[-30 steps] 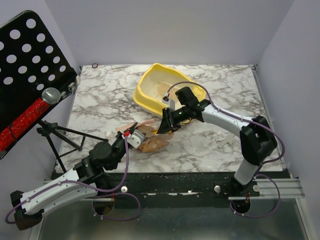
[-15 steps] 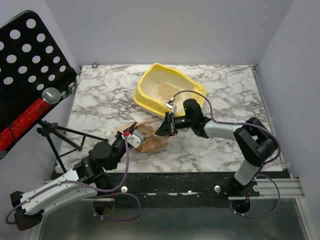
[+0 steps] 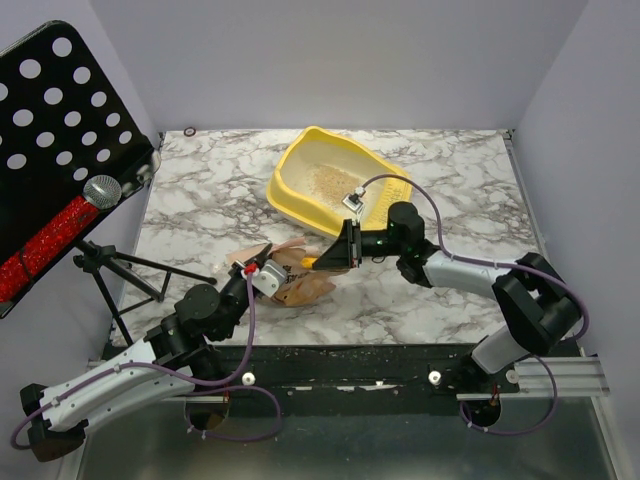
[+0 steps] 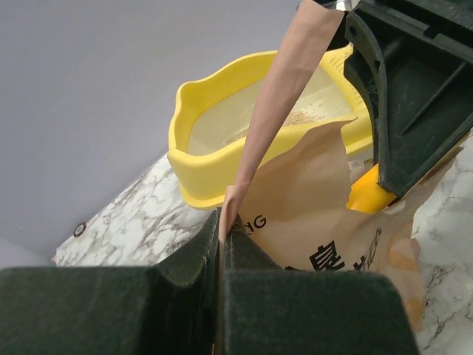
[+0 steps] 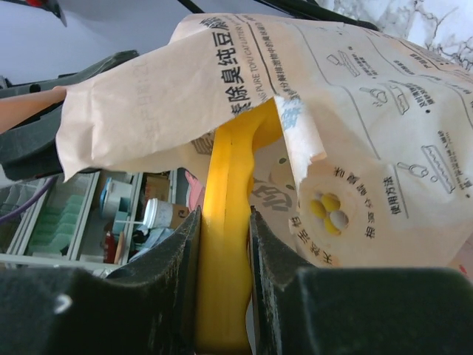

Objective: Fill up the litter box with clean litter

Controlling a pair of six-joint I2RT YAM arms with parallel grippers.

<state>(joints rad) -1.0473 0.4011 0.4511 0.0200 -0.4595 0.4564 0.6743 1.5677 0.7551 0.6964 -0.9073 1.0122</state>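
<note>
The step in hand looks like scooping: drawing litter out of the paper bag to carry it over to the litter box. The left pincer is closed tight on a strip of the bag's torn upper edge and holds it lifted, so that the mouth gapes toward the other arm. The right pincer is clamped on the handle of a yellow-orange scoop, whose front end reaches in under the bag's flap. The bowl of the scoop is hidden by the paper, so I cannot tell whether it is loaded or empty. The bag stands upright on the marble worktop, near its front edge and just beside the near side of the litter box. The box sits further back, toward the middle of the far edge, with a thin, loose patch of pale litter on its floor and much of the bottom bare, so I judge the filling well short of done. The next move calls for lifting the scoop fully out of the bag without tipping, swinging it over the rim and turning the wrist to pour. The left grip must hold firm meanwhile, or the mouth may sag onto the scoop and grains spill on the worktop.
</note>
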